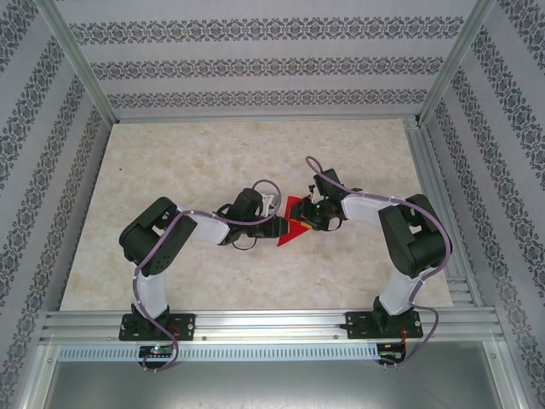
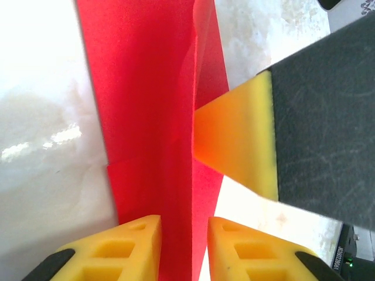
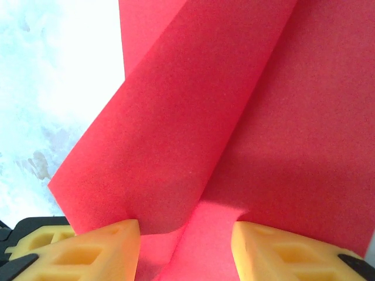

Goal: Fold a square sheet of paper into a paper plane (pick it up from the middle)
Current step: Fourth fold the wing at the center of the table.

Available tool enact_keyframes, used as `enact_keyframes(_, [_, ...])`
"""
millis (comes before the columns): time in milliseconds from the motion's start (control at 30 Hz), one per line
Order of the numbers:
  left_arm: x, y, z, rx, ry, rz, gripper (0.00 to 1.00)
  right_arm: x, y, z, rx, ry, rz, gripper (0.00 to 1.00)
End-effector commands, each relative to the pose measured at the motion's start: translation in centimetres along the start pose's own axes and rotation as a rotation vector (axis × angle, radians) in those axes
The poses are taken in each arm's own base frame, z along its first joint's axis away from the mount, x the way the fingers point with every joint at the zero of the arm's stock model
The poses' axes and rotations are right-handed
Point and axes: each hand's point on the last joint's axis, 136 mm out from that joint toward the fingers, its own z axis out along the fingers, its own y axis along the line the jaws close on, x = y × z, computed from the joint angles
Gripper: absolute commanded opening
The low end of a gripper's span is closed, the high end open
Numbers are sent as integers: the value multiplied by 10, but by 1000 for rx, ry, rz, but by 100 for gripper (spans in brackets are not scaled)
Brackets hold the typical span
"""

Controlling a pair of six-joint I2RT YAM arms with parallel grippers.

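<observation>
**A:** Where's the paper plane [image 1: 294, 223]?

**B:** Mid table [image 1: 213, 153], btw the two arms. From above it's a red triangle lying on the pale top, one point toward the arm bases.

**A:** Folded flat?

**B:** No. On the left wrist cam the paper plane [image 2: 146, 117] runs up the frame as a long red strip w/ a crease along it. A layer edge crosses it low on the left. On the right wrist cam the paper plane [image 3: 234, 117] has a big flap lifted and tilted over the flatter layer under it.

**A:** Left gripper [image 1: 277, 227]?

**B:** At the sheet's left side from above. Close up, the left gripper [image 2: 183, 225] has its jaws a little apart, w/ the crease passing up btw the yellow fingers [image 2: 135, 243]. Can't tell if the pads touch the paper.

**A:** Right gripper [image 1: 312, 217]?

**B:** On the sheet's right side, facing the left one, nearly nose to nose over the red. On its own cam the right gripper [image 3: 186, 234] is about half open w/ paper across the whole gap. The flap's lower end sits just beside one finger [image 3: 88, 252].

**A:** Any contact?

**B:** Yes. On the left wrist cam a yellow fingertip [image 2: 234, 140] of the right gripper comes in from the right, its tip touching the crease. It's one finger only, no pinch.
</observation>
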Motion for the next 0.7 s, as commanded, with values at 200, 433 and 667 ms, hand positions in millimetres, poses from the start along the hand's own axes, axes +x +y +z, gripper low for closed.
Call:
enact_keyframes(200, [-11,-8,1,30,-54,37,15,11,-35,14,104,29,68,48])
enact_keyframes(433, [-3,-7,8,49,-4,28,5,2,-8,-2,-35,-31,17,50])
enact_keyframes(667, [-1,-5,11,44,15,19,4,-4,12,-21,-100,-65,-68,50])
